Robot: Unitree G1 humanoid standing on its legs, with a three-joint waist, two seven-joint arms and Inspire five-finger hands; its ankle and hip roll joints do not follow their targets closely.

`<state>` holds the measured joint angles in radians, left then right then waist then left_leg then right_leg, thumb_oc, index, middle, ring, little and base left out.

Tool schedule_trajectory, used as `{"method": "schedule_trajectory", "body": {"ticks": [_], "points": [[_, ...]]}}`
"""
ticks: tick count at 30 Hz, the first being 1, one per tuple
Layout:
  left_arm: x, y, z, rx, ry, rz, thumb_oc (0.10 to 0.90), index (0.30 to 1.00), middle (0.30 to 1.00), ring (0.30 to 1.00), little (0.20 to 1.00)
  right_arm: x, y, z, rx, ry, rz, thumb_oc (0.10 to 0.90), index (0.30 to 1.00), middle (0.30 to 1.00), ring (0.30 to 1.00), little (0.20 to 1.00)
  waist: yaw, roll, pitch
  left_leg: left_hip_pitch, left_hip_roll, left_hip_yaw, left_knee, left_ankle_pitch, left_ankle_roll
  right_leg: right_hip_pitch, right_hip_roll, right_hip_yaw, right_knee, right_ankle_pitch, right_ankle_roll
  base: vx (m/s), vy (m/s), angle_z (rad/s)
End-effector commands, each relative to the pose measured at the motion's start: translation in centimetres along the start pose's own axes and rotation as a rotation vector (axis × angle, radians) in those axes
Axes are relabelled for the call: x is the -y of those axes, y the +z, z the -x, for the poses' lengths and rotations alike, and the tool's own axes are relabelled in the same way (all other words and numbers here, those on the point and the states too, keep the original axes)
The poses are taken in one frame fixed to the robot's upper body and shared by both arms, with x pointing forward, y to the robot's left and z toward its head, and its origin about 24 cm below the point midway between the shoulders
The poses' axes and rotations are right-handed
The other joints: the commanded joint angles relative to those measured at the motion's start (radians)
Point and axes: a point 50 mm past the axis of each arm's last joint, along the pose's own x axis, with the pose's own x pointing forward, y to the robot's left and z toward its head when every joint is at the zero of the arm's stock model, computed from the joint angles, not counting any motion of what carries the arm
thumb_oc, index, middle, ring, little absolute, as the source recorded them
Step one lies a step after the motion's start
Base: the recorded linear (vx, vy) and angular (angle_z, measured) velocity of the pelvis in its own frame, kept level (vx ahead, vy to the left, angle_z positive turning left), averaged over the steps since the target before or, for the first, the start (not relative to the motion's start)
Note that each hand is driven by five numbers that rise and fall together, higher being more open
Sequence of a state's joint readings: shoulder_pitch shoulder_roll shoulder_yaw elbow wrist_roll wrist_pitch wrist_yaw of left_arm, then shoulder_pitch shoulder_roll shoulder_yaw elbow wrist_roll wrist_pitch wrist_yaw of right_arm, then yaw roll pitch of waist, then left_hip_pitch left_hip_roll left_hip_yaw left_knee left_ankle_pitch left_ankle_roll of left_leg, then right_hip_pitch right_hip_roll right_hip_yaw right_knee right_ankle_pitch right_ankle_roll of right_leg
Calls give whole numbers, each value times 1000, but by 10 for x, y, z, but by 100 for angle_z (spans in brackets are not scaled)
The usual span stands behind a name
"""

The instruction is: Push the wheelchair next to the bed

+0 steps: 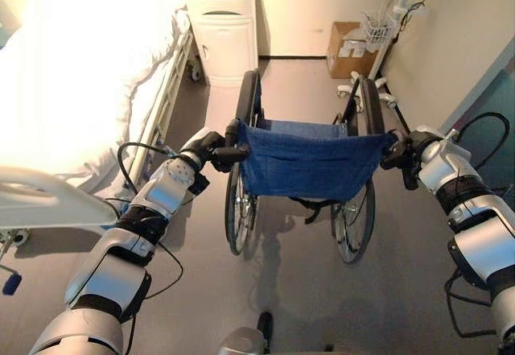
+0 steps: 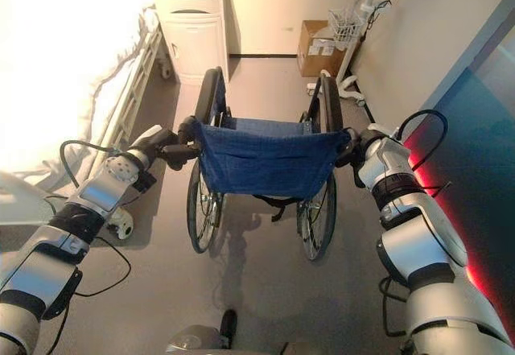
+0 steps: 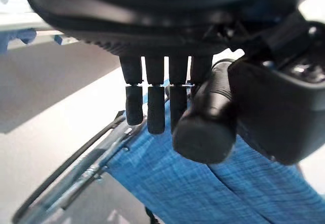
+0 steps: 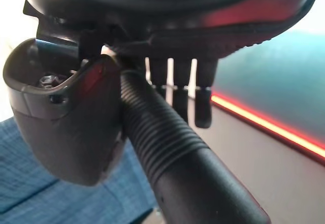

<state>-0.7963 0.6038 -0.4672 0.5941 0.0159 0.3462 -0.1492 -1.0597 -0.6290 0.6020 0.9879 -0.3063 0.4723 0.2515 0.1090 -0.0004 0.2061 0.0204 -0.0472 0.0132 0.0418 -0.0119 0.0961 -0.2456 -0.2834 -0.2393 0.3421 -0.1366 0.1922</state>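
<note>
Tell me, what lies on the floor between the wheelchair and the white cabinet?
Nothing: in the left eye view, bare grey floor runs from the wheelchair to the white cabinet.

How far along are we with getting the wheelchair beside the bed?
Done: the left hand and the right hand each hold a push handle of the wheelchair. In hand: the push itself. Left: the chair stands in the aisle, apart from the bed on its left, so it needs moving alongside.

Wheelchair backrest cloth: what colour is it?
Blue, plain woven fabric on the wheelchair backrest; it shows best in the left eye view.
</note>
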Motion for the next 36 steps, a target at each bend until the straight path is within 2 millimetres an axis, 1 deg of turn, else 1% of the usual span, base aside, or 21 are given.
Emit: {"method": "schedule_trajectory", "body": {"ticks": [1,2,3,4,6,8,10,11,15,17,20,22,23,25,26,27,29,30,32,33,36], "points": [[11,13,-7,9,-54,-132,400,300,300,300,300,-11,101,34,499,-88,351,400,300,300,300,300,-29,-43,107,35,16,18,153,-168,-64,-12,-53,25,-330,390,4,592,-418,93],[11,14,-8,21,-60,-131,400,300,300,300,300,-6,99,34,485,-90,350,400,300,300,300,300,-35,-39,106,39,33,-10,175,-187,-76,-14,-59,50,-425,385,14,432,-285,71],[12,13,-8,23,-66,-130,400,300,300,300,300,-4,99,34,477,-87,352,400,300,300,300,300,-35,-39,103,39,39,-13,187,-198,-82,-6,-60,54,-427,385,14,602,-425,89],[13,11,-9,24,-71,-124,400,300,300,300,300,-2,99,35,467,-81,365,400,300,300,300,300,-36,-46,101,34,42,-31,218,-220,-92,13,-64,67,-414,386,12,551,-439,77],[17,7,-9,17,-76,-123,400,300,300,300,300,-2,97,35,453,-67,372,400,300,300,300,300,-43,-62,89,37,63,-54,258,-249,-114,30,-54,90,-369,352,10,550,-443,77],[23,-3,-7,-2,-83,-87,400,300,300,300,300,-3,93,33,452,-48,360,400,300,300,300,300,-45,-66,70,62,92,-57,247,-251,-135,31,-35,83,-300,318,15,450,-335,74],[24,-11,-4,-21,-93,-92,400,300,300,300,300,-1,93,35,462,-39,356,400,300,300,300,300,-39,-76,68,88,112,-56,237,-239,-153,21,-31,65,-220,317,17,457,-419,72],[27,-17,-2,-39,-88,-91,400,300,300,300,300,3,95,38,481,-41,361,400,300,300,300,300,-46,-78,68,102,152,-18,222,-174,-177,34,-15,32,-219,322,7,474,-482,70],[29,-17,-2,-13,-90,-87,400,300,300,300,300,11,95,38,486,-83,389,400,300,300,300,300,-76,-57,63,127,209,57,169,-15,-218,53,38,-44,-237,298,-40,259,-310,47],[32,-12,-4,0,-106,-96,400,300,300,300,300,12,94,37,486,-100,413,400,300,300,300,300,-81,-51,62,115,219,80,172,35,-229,76,60,-74,-256,279,-64,186,-297,52],[39,-6,-5,17,-127,-88,400,300,300,300,300,14,92,36,493,-109,440,400,300,300,300,300,-88,-46,54,119,223,108,175,73,-243,113,91,-113,-285,261,-88,206,-269,34],[46,-4,-7,17,-154,-84,400,300,300,300,300,12,90,34,491,-107,450,400,300,300,300,300,-103,-37,37,144,237,155,190,116,-260,121,111,-149,-292,246,-110,181,-206,21],[49,-3,-7,18,-159,-86,400,300,300,300,300,10,89,33,488,-105,449,400,300,300,300,300,-101,-30,34,154,231,156,188,108,-263,128,121,-159,-295,239,-114,207,-232,25],[48,2,-7,20,-171,-104,400,300,300,300,300,3,88,30,480,-100,432,400,300,300,300,300,-74,-22,34,125,125,116,148,36,-228,139,154,-169,-280,219,-115,214,-250,28],[48,3,-6,22,-170,-108,400,300,300,300,300,2,88,30,479,-100,426,400,300,300,300,300,-71,-23,36,106,113,126,121,38,-222,146,162,-177,-282,219,-115,227,-234,12],[50,4,-4,28,-171,-110,400,300,300,300,300,-2,88,29,474,-101,414,400,300,300,300,300,-50,-17,55,70,106,168,76,52,-214,193,187,-188,-291,207,-116,218,-193,17],[52,5,0,37,-172,-121,400,300,300,300,300,-9,87,27,456,-101,406,400,300,300,300,300,12,-15,98,-87,75,189,69,116,-205,309,207,-166,-315,167,-116,300,-184,9],[52,4,1,34,-171,-119,400,300,300,300,300,-11,87,27,456,-98,406,400,300,300,300,300,26,-14,105,-130,76,191,76,141,-201,329,211,-160,-323,160,-122,372,-106,-20],[54,-7,4,-8,-162,-95,400,300,300,300,300,-20,94,27,474,-68,423,400,300,300,300,300,86,7,114,-218,76,175,33,211,-201,396,244,-126,-318,106,-138,519,-16,-66],[54,-14,6,-32,-164,-83,400,300,300,300,300,-24,96,26,485,-49,434,400,300,300,300,300,111,18,107,-242,84,174,3,255,-203,424,260,-117,-316,90,-146,529,40,-107],[54,-27,10,-75,-176,-68,400,300,300,300,300,-31,101,25,500,-7,453,400,300,300,300,300,148,33,83,-253,99,190,-30,314,-203,467,291,-104,-306,64,-161,480,77,-141]]}}
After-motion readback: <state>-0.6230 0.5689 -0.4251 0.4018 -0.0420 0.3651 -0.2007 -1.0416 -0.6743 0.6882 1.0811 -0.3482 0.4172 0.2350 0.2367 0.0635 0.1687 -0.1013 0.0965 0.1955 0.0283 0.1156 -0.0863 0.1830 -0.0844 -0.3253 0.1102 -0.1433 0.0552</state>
